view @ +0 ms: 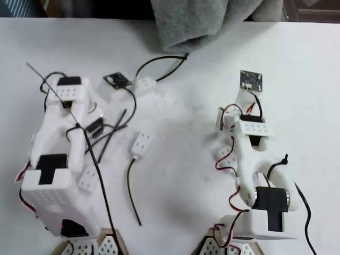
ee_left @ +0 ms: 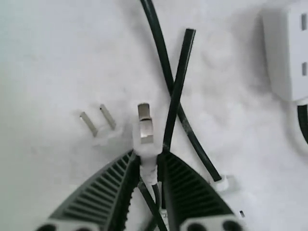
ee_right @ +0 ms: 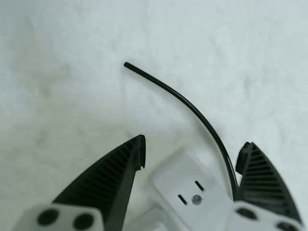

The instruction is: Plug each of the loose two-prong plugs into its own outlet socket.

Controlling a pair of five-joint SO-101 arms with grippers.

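Observation:
My left gripper point(ee_left: 147, 155) is shut on a white two-prong plug point(ee_left: 144, 137); its metal prongs point away from the fingers, just above the white table. A second plug's two prongs point(ee_left: 96, 120) lie on the table close beside it, its white body hard to make out. A white outlet socket point(ee_left: 286, 48) lies farther off. My right gripper point(ee_right: 194, 143) is open, with another white outlet socket point(ee_right: 192, 190) between its fingers, slots up, and its black cable point(ee_right: 192, 108) curving away. In the high view, loose sockets point(view: 142, 143) point(view: 143, 82) lie between the arms.
Two black cables point(ee_left: 175, 91) cross to the right of the held plug's prongs. A third socket point(view: 87, 178) lies beside the left arm point(view: 53, 154). A grey cloth point(view: 202, 21) hangs over the far table edge. The right arm point(view: 255, 159) stands at the right.

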